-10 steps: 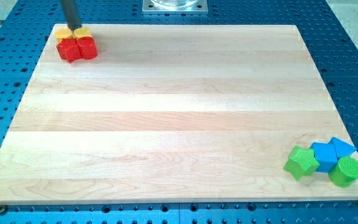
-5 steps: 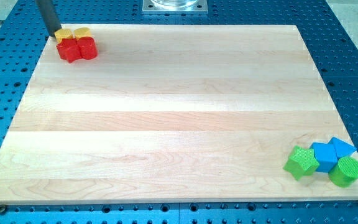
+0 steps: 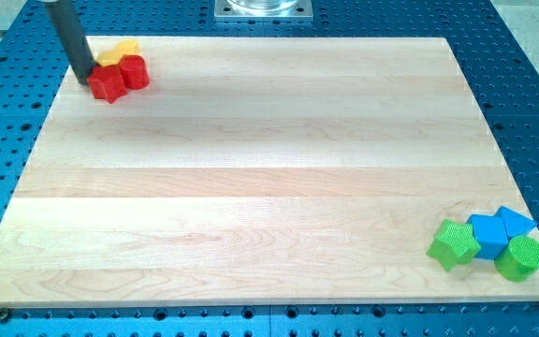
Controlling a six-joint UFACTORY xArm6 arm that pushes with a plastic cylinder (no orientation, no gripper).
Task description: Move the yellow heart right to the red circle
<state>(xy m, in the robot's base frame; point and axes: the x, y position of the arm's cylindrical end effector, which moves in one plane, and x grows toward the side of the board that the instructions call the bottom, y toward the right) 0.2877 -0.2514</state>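
Note:
My tip [image 3: 84,80] is at the view's top left, touching the left side of a red star-shaped block [image 3: 108,85]. A red circle [image 3: 135,71] sits just right of the star. Two yellow blocks lie behind them: one [image 3: 109,58] partly hidden above the star, and one [image 3: 126,47] above the red circle. I cannot tell which of them is the heart. The star hides part of the left yellow block.
The wooden board [image 3: 269,178] lies on a blue perforated table. At the bottom right corner stand a green star [image 3: 454,244], a blue cube [image 3: 488,234], a blue triangular block [image 3: 515,222] and a green cylinder [image 3: 520,257]. A metal mount [image 3: 263,9] is at the top.
The rod has moved from behind the yellow blocks to the left and then downward to the red star's left side. The red and yellow blocks have shifted slightly right.

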